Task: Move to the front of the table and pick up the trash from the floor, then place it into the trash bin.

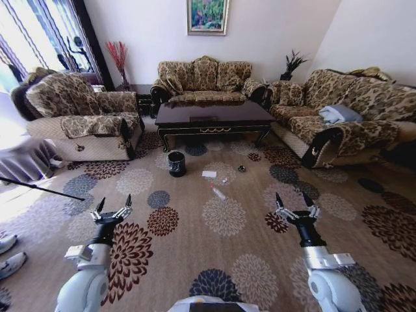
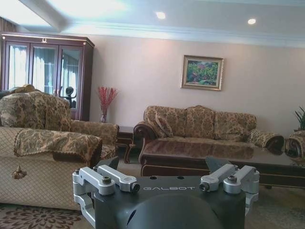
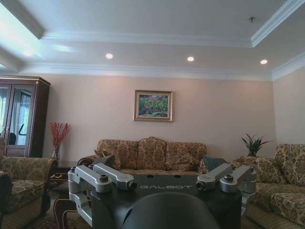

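Note:
The long dark-brown table stands across the room, in front of the far sofa. On the patterned carpet floor before it lies the trash: a flat white paper square, a clear bottle and a small dark wrapper. The black trash bin stands to the left of the paper. My left gripper and right gripper are held up low in the head view, both open and holding nothing, well short of the trash. The left wrist view looks past the open left gripper at the table.
An armchair stands at the left, a sofa behind the table and another sofa at the right. A thin dark rod lies on the floor at the left, near shoes. Open carpet lies between me and the trash.

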`<state>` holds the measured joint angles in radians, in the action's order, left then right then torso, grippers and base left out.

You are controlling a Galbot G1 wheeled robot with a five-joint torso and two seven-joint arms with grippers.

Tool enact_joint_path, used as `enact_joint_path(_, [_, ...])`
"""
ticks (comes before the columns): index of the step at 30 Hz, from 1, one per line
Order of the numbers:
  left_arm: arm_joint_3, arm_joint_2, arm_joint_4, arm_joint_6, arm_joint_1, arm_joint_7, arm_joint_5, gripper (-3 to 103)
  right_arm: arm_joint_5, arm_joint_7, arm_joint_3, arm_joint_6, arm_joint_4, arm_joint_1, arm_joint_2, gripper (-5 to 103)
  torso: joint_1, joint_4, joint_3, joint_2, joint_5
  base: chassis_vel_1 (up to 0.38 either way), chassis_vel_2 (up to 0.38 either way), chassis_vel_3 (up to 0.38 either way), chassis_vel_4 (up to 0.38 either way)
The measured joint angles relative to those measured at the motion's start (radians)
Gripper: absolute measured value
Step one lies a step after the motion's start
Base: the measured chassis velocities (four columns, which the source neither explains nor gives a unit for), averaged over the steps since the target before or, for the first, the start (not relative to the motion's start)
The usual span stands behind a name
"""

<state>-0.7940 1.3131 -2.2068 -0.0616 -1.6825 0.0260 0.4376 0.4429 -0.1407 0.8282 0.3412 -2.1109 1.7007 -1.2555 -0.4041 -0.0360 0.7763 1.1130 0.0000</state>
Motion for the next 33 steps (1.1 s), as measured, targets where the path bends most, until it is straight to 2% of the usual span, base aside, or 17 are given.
enact_joint_path(33, [-0.002,-0.007,0.005,-0.003,-0.001,0.000,-0.001,100,-0.002,-0.048,0.001,0.017,0.012,0.001,-0.005,100,0.000,0.0000,0.000,0.000,0.0000,0.000,0.000,0.000,0.000])
